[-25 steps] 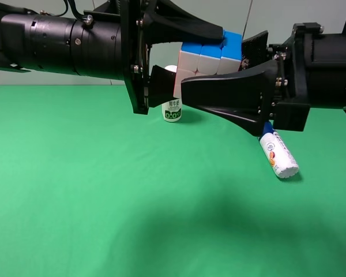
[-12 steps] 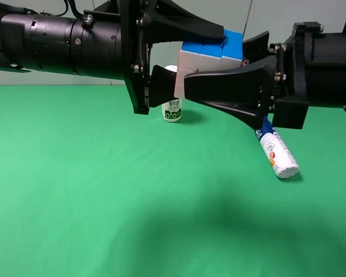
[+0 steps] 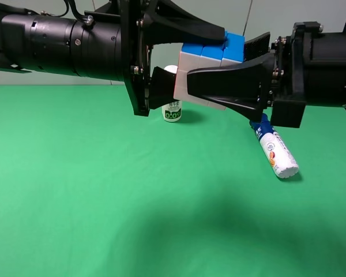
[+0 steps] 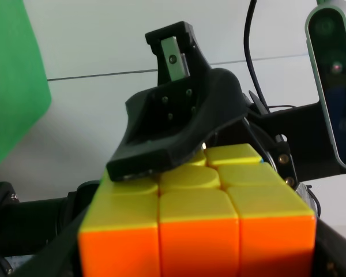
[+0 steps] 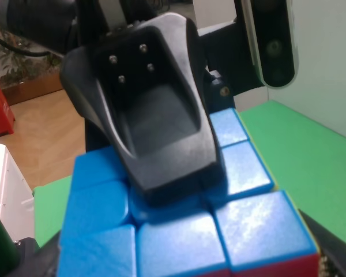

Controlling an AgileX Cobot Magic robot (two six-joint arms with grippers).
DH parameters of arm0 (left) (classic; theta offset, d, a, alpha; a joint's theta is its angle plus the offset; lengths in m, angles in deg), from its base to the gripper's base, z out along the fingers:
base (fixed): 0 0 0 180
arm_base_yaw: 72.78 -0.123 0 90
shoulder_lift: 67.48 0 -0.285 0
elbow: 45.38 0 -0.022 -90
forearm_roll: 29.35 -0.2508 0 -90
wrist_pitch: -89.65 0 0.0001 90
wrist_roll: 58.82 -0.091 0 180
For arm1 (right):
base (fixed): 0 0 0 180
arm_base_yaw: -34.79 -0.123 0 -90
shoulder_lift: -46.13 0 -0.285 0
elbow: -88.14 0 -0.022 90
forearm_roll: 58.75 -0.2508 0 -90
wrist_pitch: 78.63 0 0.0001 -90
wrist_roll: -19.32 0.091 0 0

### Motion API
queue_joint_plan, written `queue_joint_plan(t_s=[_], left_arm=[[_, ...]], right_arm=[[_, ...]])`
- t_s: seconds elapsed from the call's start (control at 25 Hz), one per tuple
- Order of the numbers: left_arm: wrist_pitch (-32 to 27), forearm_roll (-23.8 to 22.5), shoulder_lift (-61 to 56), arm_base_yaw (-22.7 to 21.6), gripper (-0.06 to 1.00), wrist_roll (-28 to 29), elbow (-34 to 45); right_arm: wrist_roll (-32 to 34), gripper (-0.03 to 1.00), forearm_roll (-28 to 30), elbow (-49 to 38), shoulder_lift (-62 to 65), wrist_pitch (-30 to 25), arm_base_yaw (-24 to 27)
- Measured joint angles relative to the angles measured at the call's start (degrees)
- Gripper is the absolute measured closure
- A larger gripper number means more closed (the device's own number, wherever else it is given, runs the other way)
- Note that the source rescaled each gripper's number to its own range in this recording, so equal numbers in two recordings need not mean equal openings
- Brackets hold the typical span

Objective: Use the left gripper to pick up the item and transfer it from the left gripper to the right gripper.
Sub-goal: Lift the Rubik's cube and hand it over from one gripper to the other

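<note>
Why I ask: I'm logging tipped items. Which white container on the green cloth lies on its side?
The blue-capped white tube, on the right; the small white drink bottle stands upright.

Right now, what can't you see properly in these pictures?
High view: the cube is mostly covered in front by the right claw.
High view: the bottle has its middle behind the left claw.
High view: the tube has its cap partly behind the right claw; label too small to read.
Wrist views: the cube fills them; whether the right claw squeezes yet is unclear.
</note>
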Motion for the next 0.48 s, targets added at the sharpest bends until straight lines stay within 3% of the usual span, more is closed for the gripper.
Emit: queue_joint_plan(t_s=[0.48], left_arm=[[0.43, 0.0, 0.0, 0.0, 0.93, 0.0, 0.0]], right_arm=[[-0.12, 0.8, 0.0, 0.0, 0.0, 0.27, 0.0]])
